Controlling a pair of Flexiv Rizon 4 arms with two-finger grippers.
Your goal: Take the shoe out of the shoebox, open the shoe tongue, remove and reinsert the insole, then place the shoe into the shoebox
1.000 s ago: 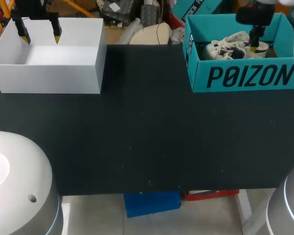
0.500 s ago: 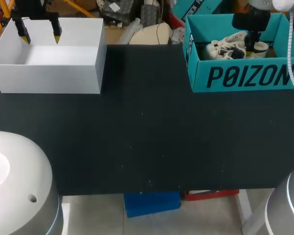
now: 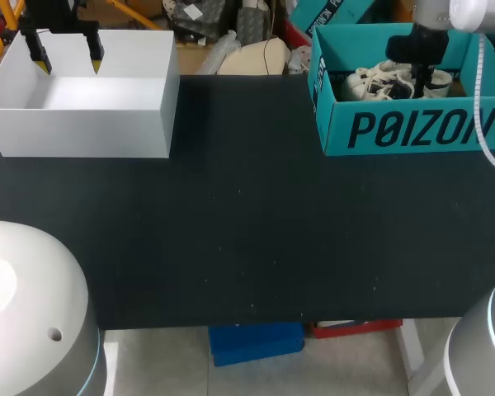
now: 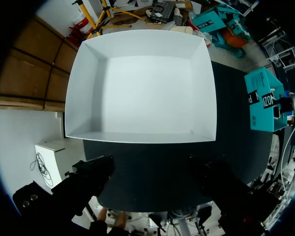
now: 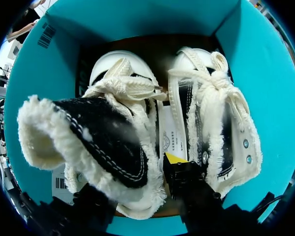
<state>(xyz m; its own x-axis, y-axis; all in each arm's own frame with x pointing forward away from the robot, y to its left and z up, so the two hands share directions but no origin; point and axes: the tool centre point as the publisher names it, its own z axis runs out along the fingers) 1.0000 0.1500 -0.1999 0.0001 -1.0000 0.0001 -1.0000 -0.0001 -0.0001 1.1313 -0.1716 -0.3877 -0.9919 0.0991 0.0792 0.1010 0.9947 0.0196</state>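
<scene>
Though our right gripper is down inside the teal shoebox and part open, we cannot tell whether it is clamped on anything. In the right wrist view the fleecy white collar of a black high-top sneaker covers part of it. That sneaker lies in the shoebox right at the gripper, with its white toe cap pointing away from the gripper and its frayed white laces bunched over the tongue. A second sneaker of the same kind lies just beside it, toe the same way, and a printed paper tag shows in the gap between the two. In the head view we see the pair over the shoebox's near wall, toes toward the left. The shoebox is open-topped and stands at the far right of the black table.

Our left gripper hangs with its two fingers spread well apart, their yellow tips over the far part of a white box. In the left wrist view we look straight down into this box, and its four plain white walls are all in sight. It is open-topped too and stands at the far left of the table. The two boxes are well apart, with bare black tabletop between them and across the whole near side.
</scene>
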